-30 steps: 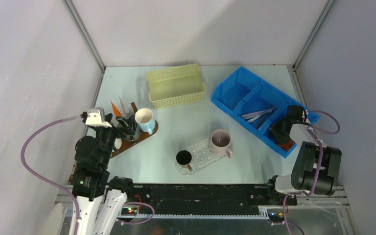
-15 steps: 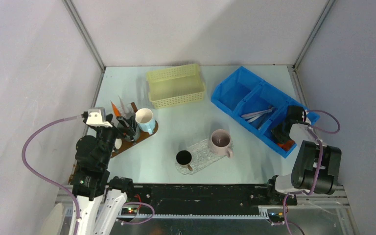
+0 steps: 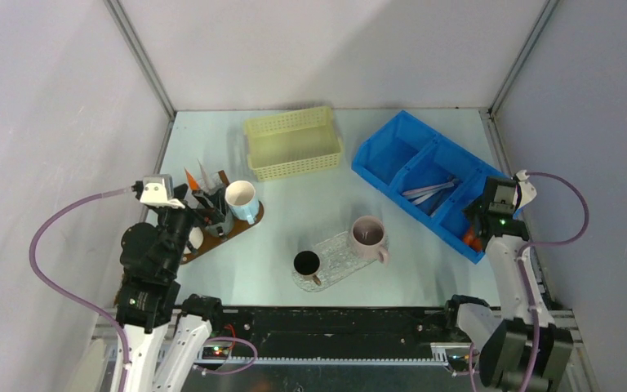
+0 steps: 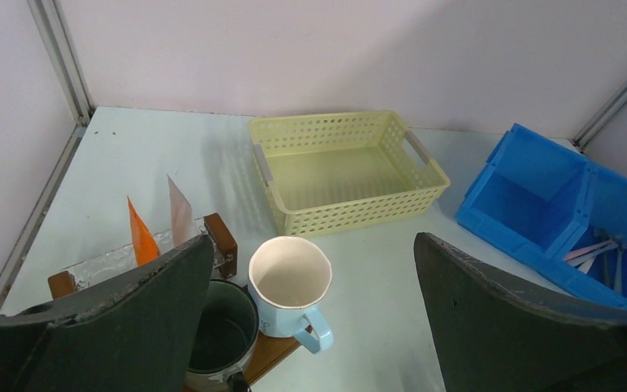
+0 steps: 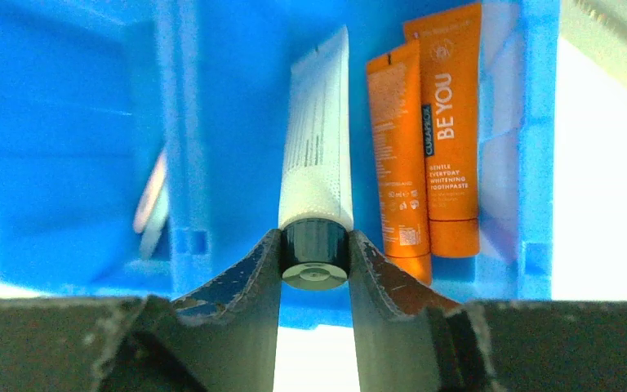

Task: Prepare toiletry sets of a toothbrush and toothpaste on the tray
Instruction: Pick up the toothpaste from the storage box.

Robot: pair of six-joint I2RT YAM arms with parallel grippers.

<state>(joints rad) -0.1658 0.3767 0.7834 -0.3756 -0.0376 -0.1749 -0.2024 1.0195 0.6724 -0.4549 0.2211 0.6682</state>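
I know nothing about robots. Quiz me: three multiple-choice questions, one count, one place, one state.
1. Orange tubes in the blue bin: A one; B two; C five.
2. The pink mug stands: A on the clear tray; B in the blue bin; C on the tubes.
3. The right pincer is: A wide open; B shut on the pink mug; C shut on the white tube.
Answers: B, two lie side by side; A, it sits on that tray; C, its fingers squeeze the cap.
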